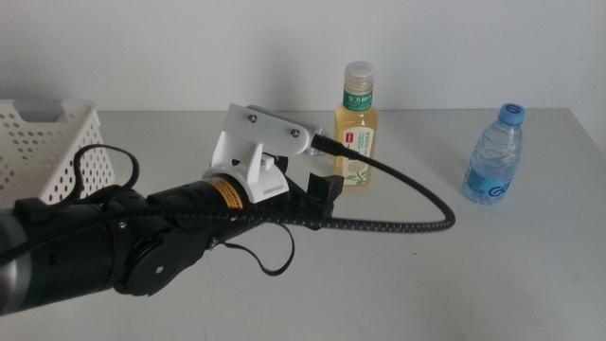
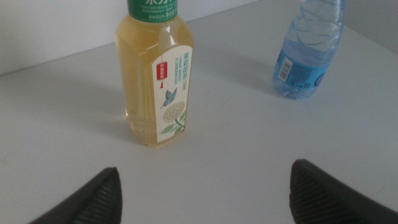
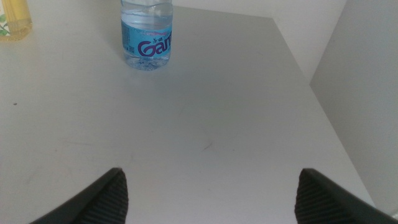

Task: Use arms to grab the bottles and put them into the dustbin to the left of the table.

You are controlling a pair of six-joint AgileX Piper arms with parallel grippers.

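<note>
Left arm (image 1: pixel 142 237) is reaching in from the left side of the table (image 1: pixel 407 284), and its left gripper (image 2: pixel 202 193) is sitting just short of the yellow tea bottle (image 1: pixel 357 128) with jaws spread wide, holding nothing. In the left wrist view the bottle is standing between the line of the two jaws, not touching either.

Tea bottle is standing upright, long axis vertical, white cap up, near the table's back edge at mid-table. Water bottle (image 1: pixel 495 156) is also standing upright, blue cap up, well apart to its right, near the table's right edge. Bare tabletop is lying between the two bottles and in front of both.

Dustbin (image 1: pixel 43 142) is sitting at the far left, partly cut off by the frame.

Right gripper (image 3: pixel 211 193) is waiting low over the table, jaws wide and empty, facing the water bottle with open table between them; the table's right edge is running close beside it.
</note>
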